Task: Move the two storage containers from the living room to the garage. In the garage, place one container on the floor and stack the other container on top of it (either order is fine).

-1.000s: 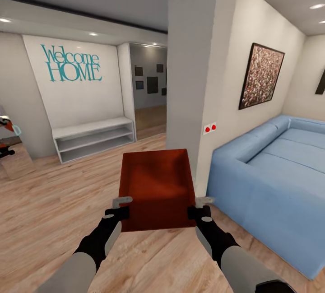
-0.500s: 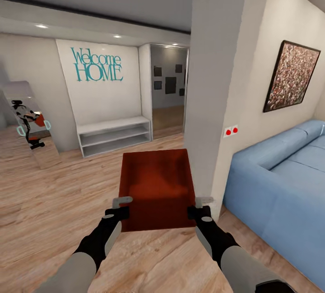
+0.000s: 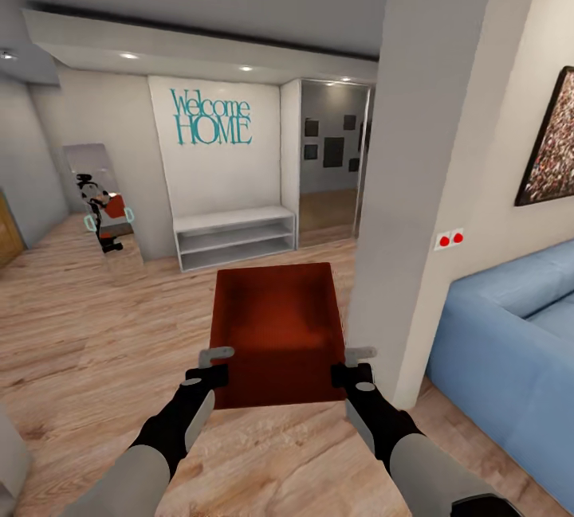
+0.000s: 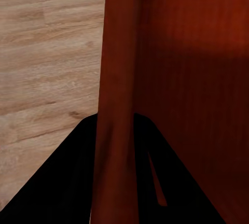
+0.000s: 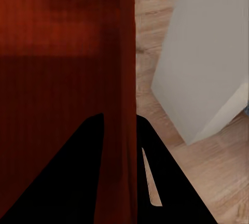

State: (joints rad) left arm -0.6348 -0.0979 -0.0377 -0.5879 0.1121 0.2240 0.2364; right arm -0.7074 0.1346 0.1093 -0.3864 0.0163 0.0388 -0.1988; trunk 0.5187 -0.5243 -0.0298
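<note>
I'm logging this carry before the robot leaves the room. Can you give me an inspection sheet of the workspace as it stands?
Surface: light wood-plank floor; nothing lying on it near the robot.
Job's things: one orange-red storage container held off the floor between both arms.
Clutter: nothing seen.
Grippers: left gripper shut on the container's left wall; right gripper shut on its right wall.
Cables: nothing seen.
Surroundings: grey pillar close on the right, blue sofa beyond it, white shelf unit under a "Welcome HOME" sign, leaning mirror, doorway.
</note>
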